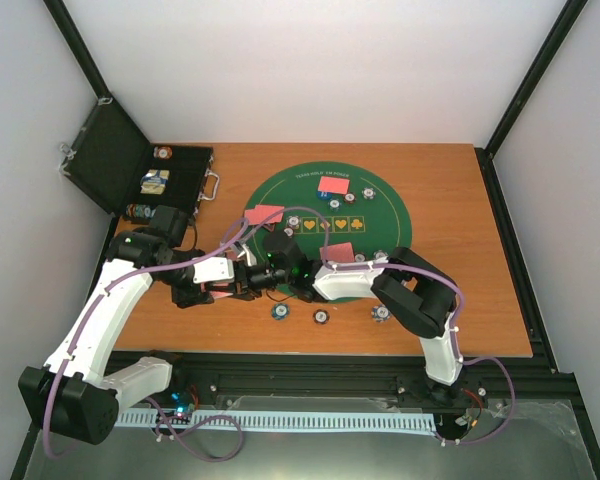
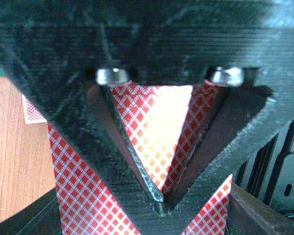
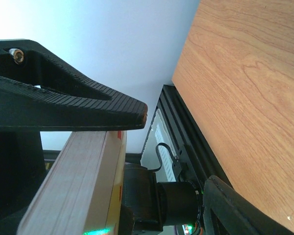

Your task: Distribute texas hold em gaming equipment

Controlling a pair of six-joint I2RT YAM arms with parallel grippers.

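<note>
1. Only the left wrist view shows the left gripper (image 2: 159, 196) holding a red-backed card (image 2: 157, 132).
2. Right wrist view: the right gripper (image 3: 95, 156), jaws partly spread, is still closing.
3. Overhead alone: loose cards (image 1: 334, 185) on the mat (image 1: 385, 215), chips (image 1: 321, 317) beside it.

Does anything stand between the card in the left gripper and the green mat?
Yes: the right gripper, still empty, sits between the card and much of the mat. The left gripper would likely need to go around it.
</note>
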